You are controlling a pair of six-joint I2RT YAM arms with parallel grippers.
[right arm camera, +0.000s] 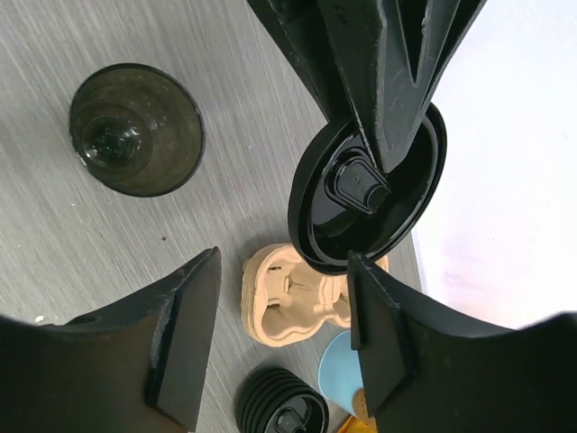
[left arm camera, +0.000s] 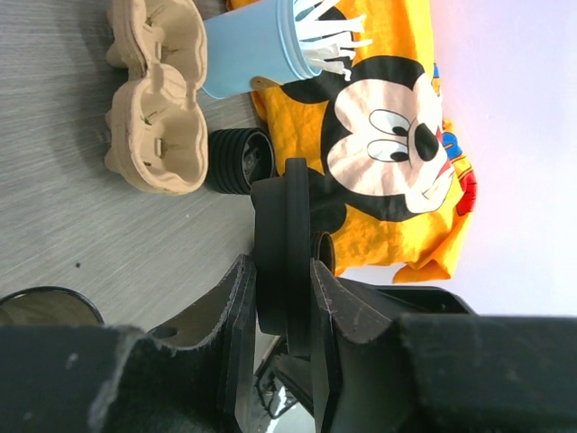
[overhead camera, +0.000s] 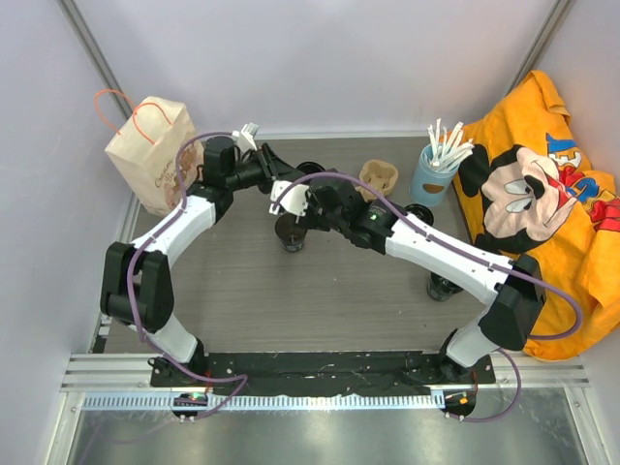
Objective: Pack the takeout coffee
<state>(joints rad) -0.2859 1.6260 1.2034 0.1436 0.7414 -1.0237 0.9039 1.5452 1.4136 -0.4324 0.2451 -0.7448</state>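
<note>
takeout coffee (right arm camera: 135, 131) just beside right pincer (right arm camera: 284, 263)

Setting: robot test cell, lab-type. You face white enclosure walls (overhead camera: 320, 58), a grey wood-grain table (overhead camera: 291, 300), and an aluminium rail (overhead camera: 107, 366) beside the left arm (overhead camera: 165, 252) and right arm (overhead camera: 446, 257) (loose props: paper bag (overhead camera: 150, 150), orange cartoon cloth (overhead camera: 542, 194)).
</note>
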